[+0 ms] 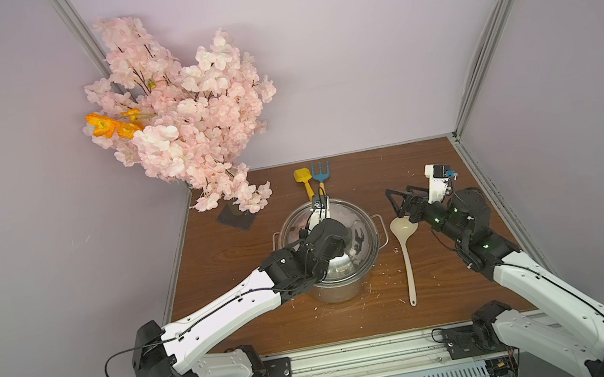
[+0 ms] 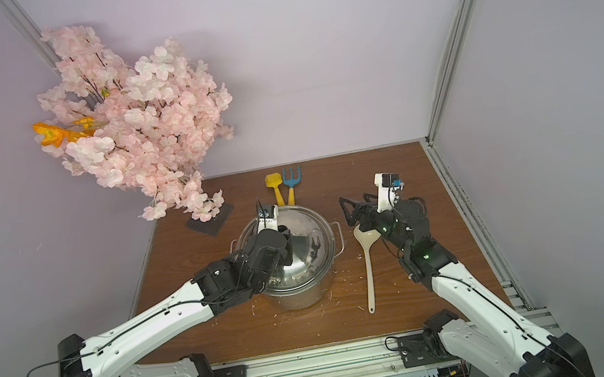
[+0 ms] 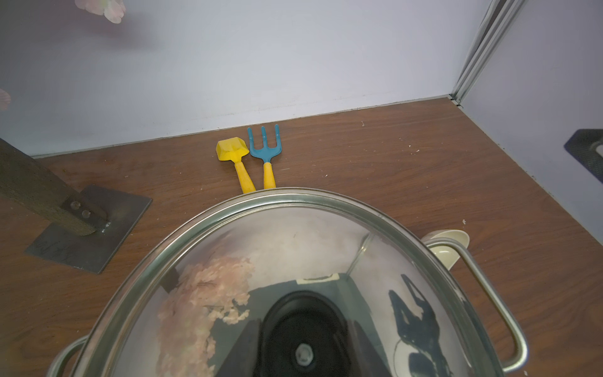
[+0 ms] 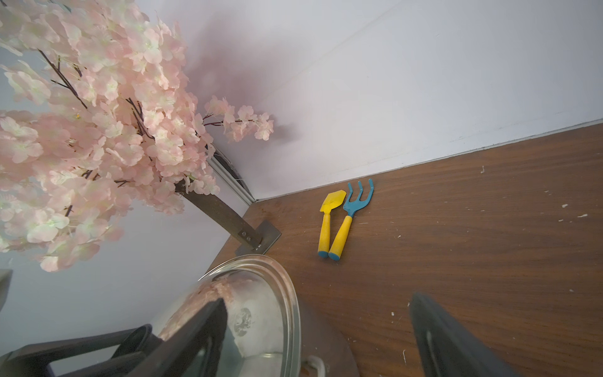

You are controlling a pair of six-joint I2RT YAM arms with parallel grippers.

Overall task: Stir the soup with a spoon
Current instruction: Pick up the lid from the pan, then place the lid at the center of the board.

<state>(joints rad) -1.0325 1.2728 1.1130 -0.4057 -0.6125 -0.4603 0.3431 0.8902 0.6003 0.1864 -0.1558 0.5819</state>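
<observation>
The stainless-steel pot is standing near the middle of the wooden tabletop, and a shiny domed lid is covering it, so no soup is showing. The left arm is reaching in from the near left, with the left end effector hanging directly over the lid. In the left wrist view its dark fingers are flanking the black knob at the lid's centre, but whether they are pressing on the knob or standing just clear of it I cannot tell. The cream ladle is lying flat on the tabletop just right of the pot, apart from it, with its round bowl at the far end beside the pot's right wire handle and its long handle pointing toward the near edge. The right end effector is hovering above the tabletop just beyond the ladle's bowl, its jaws gaping wide and gripping nothing, while the arm behind it is hiding part of the bowl in both top views. A yellow toy shovel and a blue toy rake are lying side by side, touching at their handle ends, behind the pot near the far wall. A pink blossom tree is leaning over the far left corner on a dark base plate.
</observation>
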